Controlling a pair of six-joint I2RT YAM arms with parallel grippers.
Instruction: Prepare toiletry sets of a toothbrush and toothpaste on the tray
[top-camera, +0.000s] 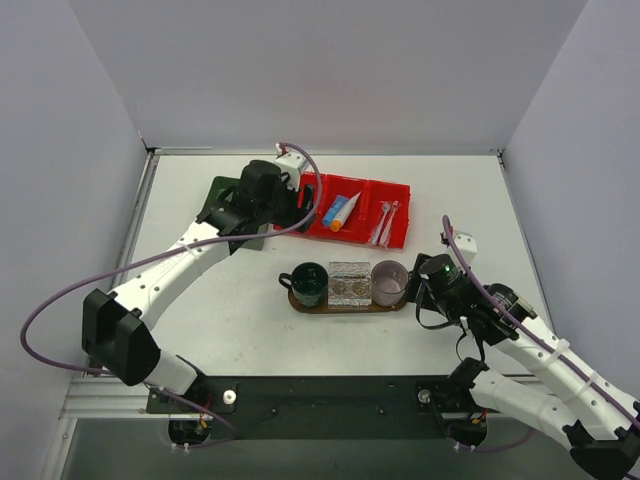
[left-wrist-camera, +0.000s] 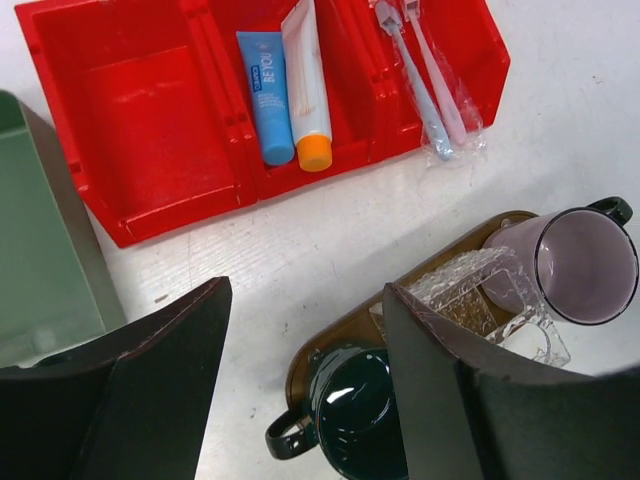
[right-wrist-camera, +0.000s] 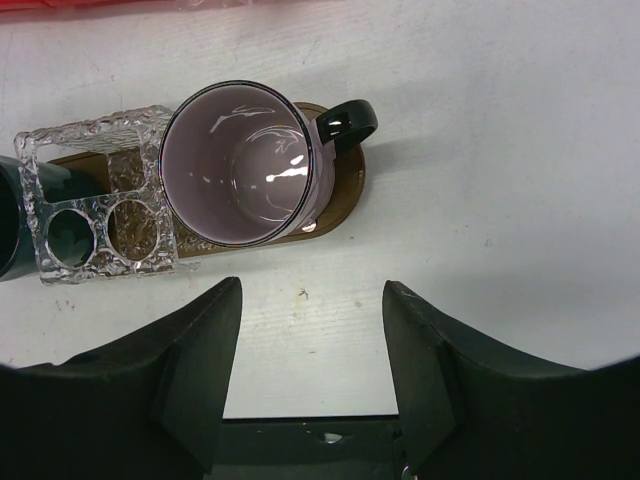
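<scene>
Left hand (left-wrist-camera: 303, 296) spread | red bin (left-wrist-camera: 140, 120): tubes (left-wrist-camera: 266, 92), toothbrushes (left-wrist-camera: 426, 92) | tray (right-wrist-camera: 346, 190): green mug (left-wrist-camera: 350, 410), pink mug (left-wrist-camera: 585, 265)

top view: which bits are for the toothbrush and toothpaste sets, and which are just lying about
For the job:
tray
blue toothpaste tube
white toothpaste tube
toothbrushes
dark green mug
pink mug

Just lying about:
red bin, only storing the supplies
green box
clear holder, on the tray between the mugs

Bright, even overhead light w/ soft faint shadows, small glare spots inside pink mug (right-wrist-camera: 245, 165) & on green mug (left-wrist-camera: 350, 410), top view sharp, wrist views' near foreground dark & blurry.
</scene>
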